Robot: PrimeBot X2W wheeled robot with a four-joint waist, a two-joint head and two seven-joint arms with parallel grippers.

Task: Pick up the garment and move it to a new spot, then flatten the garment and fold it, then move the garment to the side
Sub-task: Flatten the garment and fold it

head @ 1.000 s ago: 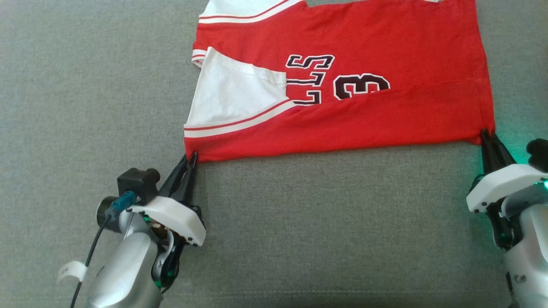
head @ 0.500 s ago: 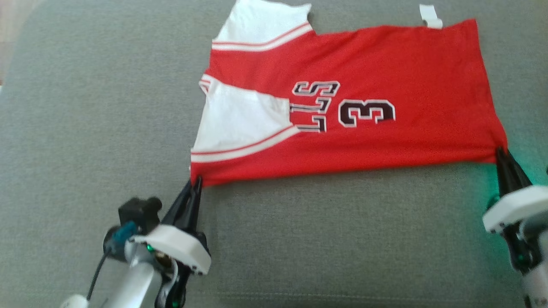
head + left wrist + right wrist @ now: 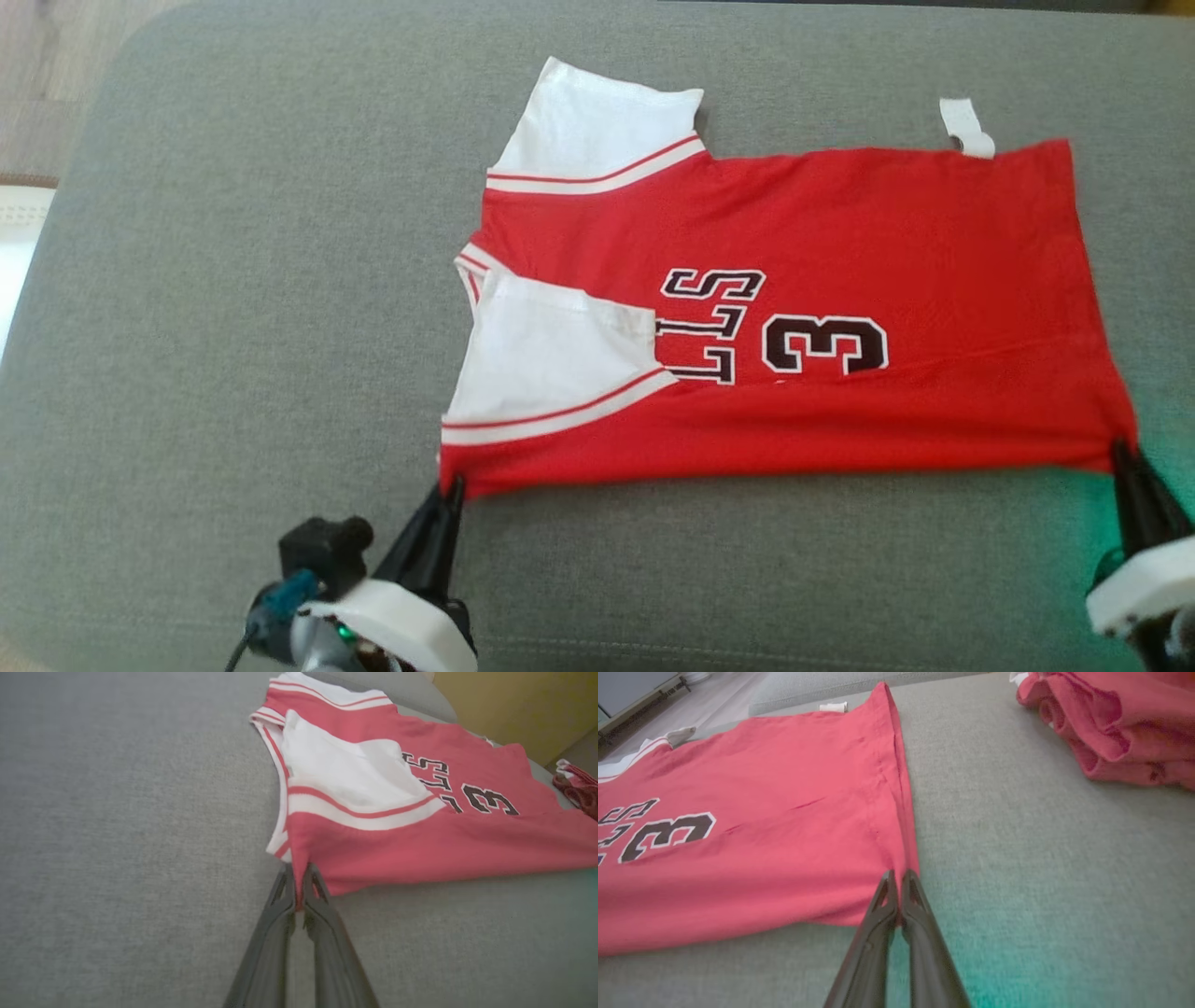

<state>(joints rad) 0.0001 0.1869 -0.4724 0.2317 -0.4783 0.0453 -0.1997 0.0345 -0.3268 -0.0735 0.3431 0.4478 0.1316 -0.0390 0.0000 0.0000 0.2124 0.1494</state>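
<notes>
Red jersey (image 3: 840, 233) with white sleeves and a black number 3, spread flat and sideways near the middle of a grey cushion (image 3: 233, 327). Near long edge folded over toward the number, with a soft crease along the body. Collar and sleeves to the left, hem to the right, small white tag (image 3: 966, 128) poking out at the far hem corner.

Left end effector (image 3: 450, 487) at the near left corner, dark fingers pressed together and pinching the red cloth just below the white-striped sleeve. Right end effector (image 3: 1120, 453) at the near right corner, fingers likewise squeezed onto the hem corner. Near edge stretched fairly straight between the two grips, a thin shadow under it.

Broad bare cushion to the left of the jersey and along the near side; narrower strip beyond the far edge. Rounded cushion corner at far left, wooden floor (image 3: 47, 75) past it. Heap of crumpled red clothes (image 3: 1125, 728) on the cushion to the right, well apart from the hem. Green glow on the cushion beside the right end effector.
</notes>
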